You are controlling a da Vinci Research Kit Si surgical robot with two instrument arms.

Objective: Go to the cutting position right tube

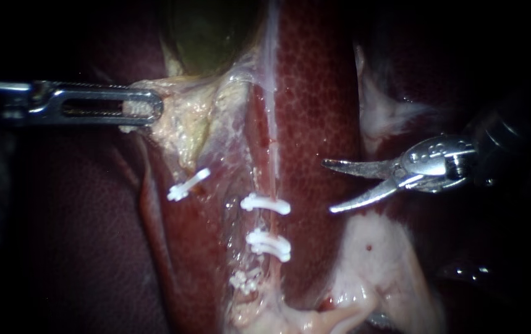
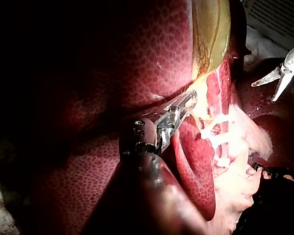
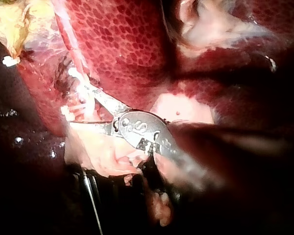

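The right tube (image 1: 272, 154) runs down the liver (image 1: 314, 93) and carries several white clips; two of them (image 1: 266, 204) (image 1: 269, 244) lie close together. My right instrument (image 1: 328, 187) has curved blades standing open. It hangs just right of those clips, apart from the tube. In the right wrist view its blades (image 3: 81, 105) point at the clipped tube. The left tube bears one clip (image 1: 188, 184). My left instrument (image 1: 143, 110) is shut on pale tissue (image 1: 178, 117) under the green gallbladder (image 1: 206, 31) and holds it leftward; the left wrist view shows that grip (image 2: 183, 105).
Pale fatty tissue (image 1: 376, 260) lies below the right instrument, and another whitish flap (image 1: 379, 111) sits above it. Dark liver (image 1: 80, 235) fills the left side. Glistening pale tissue (image 1: 290, 318) gathers at the foot of the tubes.
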